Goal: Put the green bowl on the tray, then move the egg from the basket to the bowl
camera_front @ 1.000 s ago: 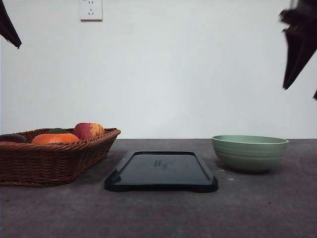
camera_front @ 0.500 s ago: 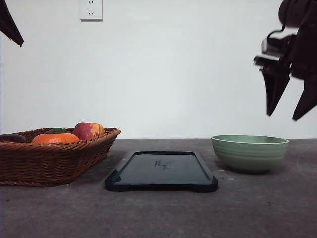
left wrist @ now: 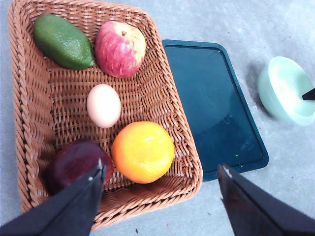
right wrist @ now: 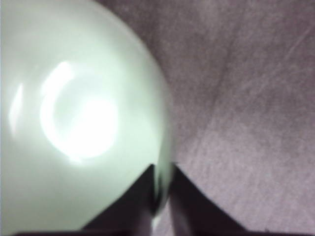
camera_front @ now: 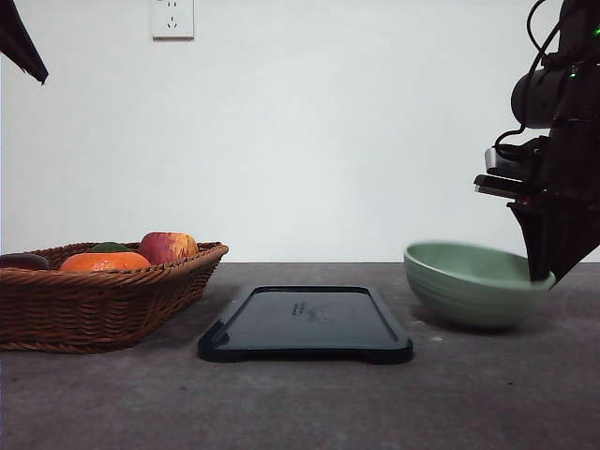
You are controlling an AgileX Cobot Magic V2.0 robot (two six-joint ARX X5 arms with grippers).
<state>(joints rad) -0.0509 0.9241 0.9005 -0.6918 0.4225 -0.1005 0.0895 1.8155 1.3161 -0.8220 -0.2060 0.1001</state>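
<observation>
The green bowl [camera_front: 464,286] sits on the table right of the black tray [camera_front: 305,323], blurred and tipped with its right rim lower. My right gripper [camera_front: 542,272] has come down on that right rim; in the right wrist view its fingers [right wrist: 142,196] pinch the rim of the bowl [right wrist: 74,113] between them. In the left wrist view the pale egg [left wrist: 103,105] lies in the middle of the wicker basket [left wrist: 29,123]. The tray [left wrist: 211,103] and bowl [left wrist: 285,91] lie beyond it. My left gripper [left wrist: 162,167] hangs open high above the basket [camera_front: 94,300].
The basket also holds an apple [left wrist: 120,48], an avocado [left wrist: 63,41], an orange [left wrist: 142,151] and a dark purple fruit [left wrist: 74,162]. The grey table [camera_front: 300,403] ends at a white wall with a socket [camera_front: 172,18].
My right arm dropped from the upper right corner to the bowl's right rim and closed on it. The bowl, level before, now tilts and blurs. The left arm stayed put.
</observation>
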